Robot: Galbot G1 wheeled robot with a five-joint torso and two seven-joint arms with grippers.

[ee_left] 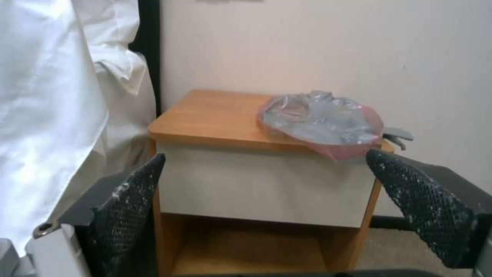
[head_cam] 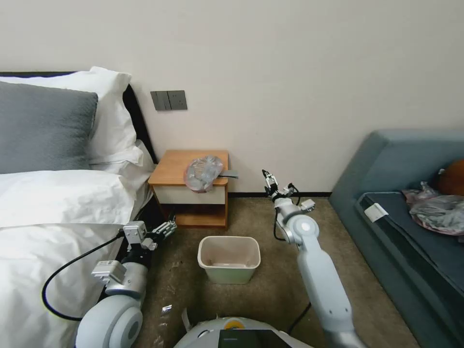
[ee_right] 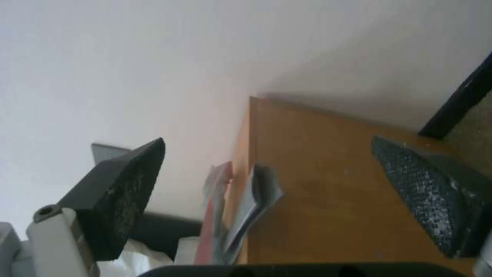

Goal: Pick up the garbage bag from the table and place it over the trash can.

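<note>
The garbage bag [head_cam: 204,173] [ee_left: 323,121], crumpled grey film with a pinkish rim, lies on the table's [head_cam: 174,166] front right corner and hangs slightly over the white drawer front [ee_left: 256,184]. On the carpet in front of the table stands the trash can [head_cam: 228,258], empty. My left gripper [head_cam: 169,227] [ee_left: 265,156] is open, low beside the bed, facing the table from the front. My right gripper [head_cam: 268,178] [ee_right: 267,141] is open, to the right of the table near the wall, facing the table's side [ee_right: 328,184], where the bag's edge [ee_right: 215,200] shows.
A bed with white bedding [head_cam: 53,217] and pillows borders the left. A blue sofa [head_cam: 401,193] at the right holds another plastic bundle [head_cam: 437,210]. A flat grey piece [head_cam: 229,174] sticks out past the table's right edge. Carpet around the can is open.
</note>
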